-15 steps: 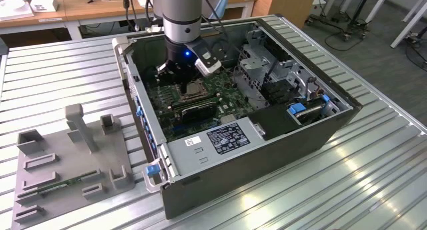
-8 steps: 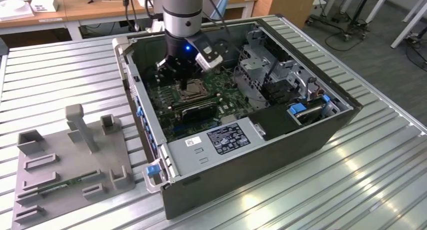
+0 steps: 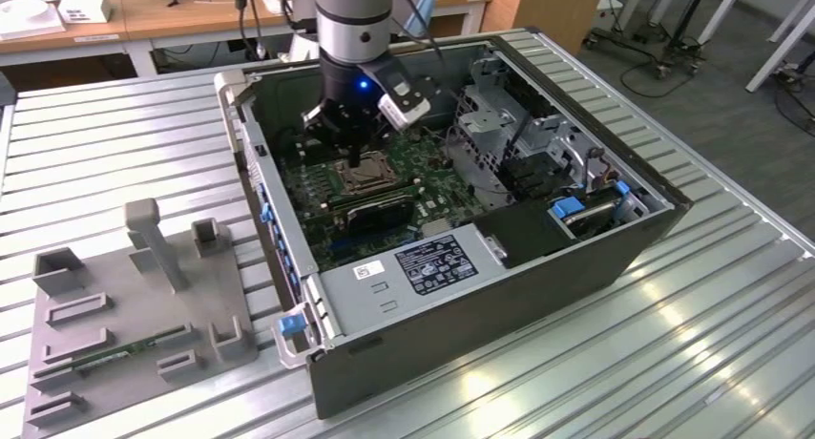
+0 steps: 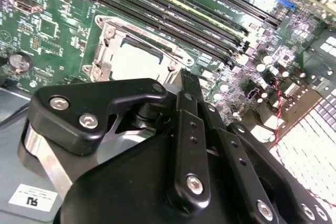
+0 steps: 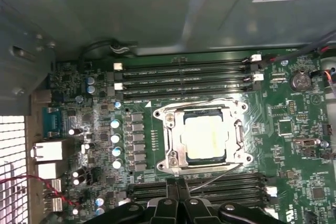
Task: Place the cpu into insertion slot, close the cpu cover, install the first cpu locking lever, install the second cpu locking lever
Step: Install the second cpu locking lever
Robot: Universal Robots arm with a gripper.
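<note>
Pale cpu (image 5: 203,136) under closed cpu cover (image 5: 173,153)

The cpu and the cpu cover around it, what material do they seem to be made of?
The cpu looks like matte, pale beige metal with an even, dull sheen. The cpu cover around it appears to be thin, silvery stamped steel, since its edges catch bright glints in both wrist views.

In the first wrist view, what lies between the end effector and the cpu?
Between the end effector and the cpu lie the cpu cover's silvery rim and a thin wire lever.
</note>
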